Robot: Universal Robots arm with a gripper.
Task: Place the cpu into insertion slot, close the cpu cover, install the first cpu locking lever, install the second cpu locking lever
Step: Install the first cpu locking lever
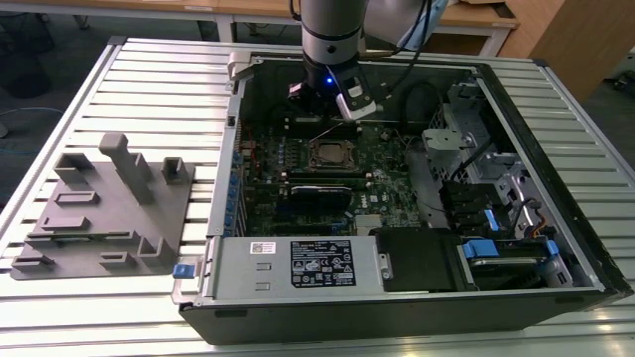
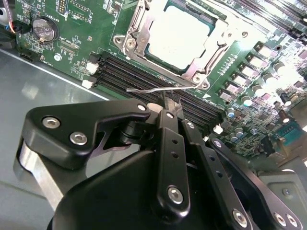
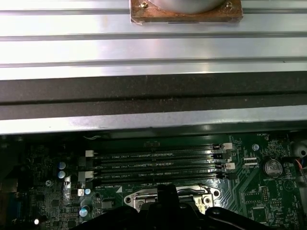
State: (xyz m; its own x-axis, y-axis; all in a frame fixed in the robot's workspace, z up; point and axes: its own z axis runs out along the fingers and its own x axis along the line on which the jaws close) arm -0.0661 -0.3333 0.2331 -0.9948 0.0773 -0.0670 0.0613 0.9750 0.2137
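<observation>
My gripper (image 2: pixel 165 98) is down inside the open computer case (image 1: pixel 397 320). The black linkage arms are folded in, so the fingertips (image 2: pixel 166 106) are pulled narrow, pretty much together. Right at the tips there's a thin bent wire lever (image 2: pixel 148 89) with a flattened end, sticking out free over the memory slots (image 2: pixel 144 76). Can't tell if I'm actually touching it.

Those slots are long, black and ridged, and they lie between my fingers and the socket (image 2: pixel 195 76). The cpu (image 2: pixel 178 31) sits in that socket just past the slots, a flat dull silver square. The shiny metal cover (image 2: pixel 217 42) lies flat around it like a frame.

Off one side of the fingers there's a round coin battery (image 2: pixel 43 29). Off the other is a bunch of little silver-topped capacitors (image 2: pixel 247 101) on the green board (image 2: pixel 81 57).

The case wall (image 3: pixel 144 122) runs close on the slots' far side from the socket, so it's tight there. Above the socket it's open.

In the exterior view, a grey plastic jig (image 1: pixel 100 208) sits well apart from me on the slatted metal table (image 1: pixel 159 82).
</observation>
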